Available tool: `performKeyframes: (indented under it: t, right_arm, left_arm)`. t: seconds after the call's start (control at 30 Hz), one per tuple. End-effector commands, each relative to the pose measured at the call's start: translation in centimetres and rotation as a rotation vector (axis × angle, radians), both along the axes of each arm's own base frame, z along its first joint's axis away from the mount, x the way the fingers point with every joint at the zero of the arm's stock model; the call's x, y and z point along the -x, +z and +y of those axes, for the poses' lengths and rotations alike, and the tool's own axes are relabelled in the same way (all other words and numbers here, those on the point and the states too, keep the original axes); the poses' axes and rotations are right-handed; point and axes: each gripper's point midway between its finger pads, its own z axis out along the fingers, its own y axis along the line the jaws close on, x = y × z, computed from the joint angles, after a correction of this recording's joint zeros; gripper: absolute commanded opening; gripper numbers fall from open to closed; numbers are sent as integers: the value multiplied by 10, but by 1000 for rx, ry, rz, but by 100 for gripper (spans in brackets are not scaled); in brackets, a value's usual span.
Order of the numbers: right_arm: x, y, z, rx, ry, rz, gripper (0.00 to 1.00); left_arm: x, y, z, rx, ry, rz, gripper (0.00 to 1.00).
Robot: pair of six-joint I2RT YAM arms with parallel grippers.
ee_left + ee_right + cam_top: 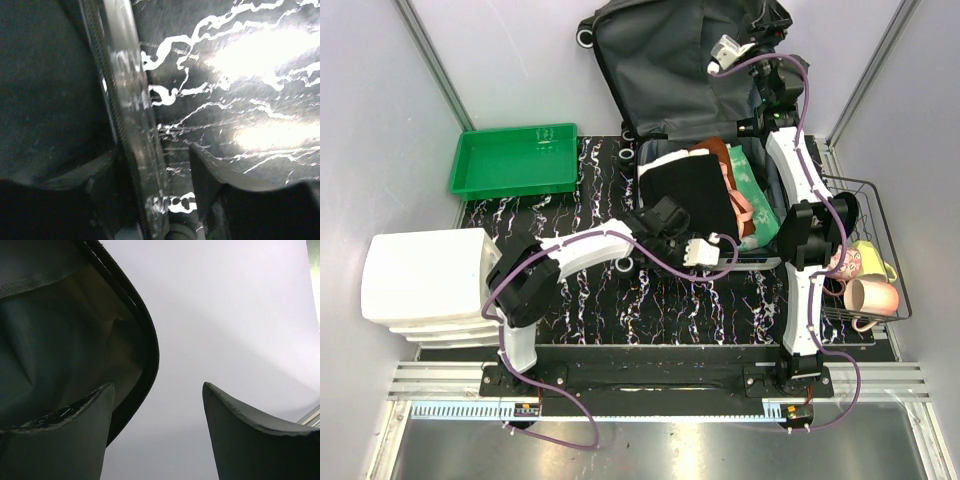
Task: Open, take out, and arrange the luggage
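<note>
The luggage (670, 70) lies open at the back of the black marbled table. Its lid with dark grey lining stands up against the back wall. Its base holds a black garment (690, 195) and brown, green and pink items. My right gripper (770, 35) is open at the lid's upper right edge; in the right wrist view that zipped edge (145, 340) runs beside the left finger. My left gripper (645, 215) is open at the base's near left side. In the left wrist view its fingers (210, 175) straddle the base's rim (135, 125).
A green plastic bin (515, 160) sits at the back left. A white drawer unit (425, 285) stands at the left edge. A wire basket (870, 200) with mugs (870, 295) is at the right, close to the right arm.
</note>
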Motion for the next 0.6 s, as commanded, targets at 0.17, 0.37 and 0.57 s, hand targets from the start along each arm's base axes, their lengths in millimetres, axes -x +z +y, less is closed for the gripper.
performKeyframes:
  t: [0.17, 0.37, 0.57]
  right_arm:
    - [38, 11, -6, -49, 38, 12, 79]
    - [63, -24, -10, -102, 59, 161, 84]
    - [94, -48, -20, -245, 72, 354, 89]
  left_arm:
    - [-34, 114, -18, 291, 120, -63, 80]
    - [-69, 202, 34, 484, 392, -19, 99]
    - [-134, 202, 134, 491, 776, 52, 99]
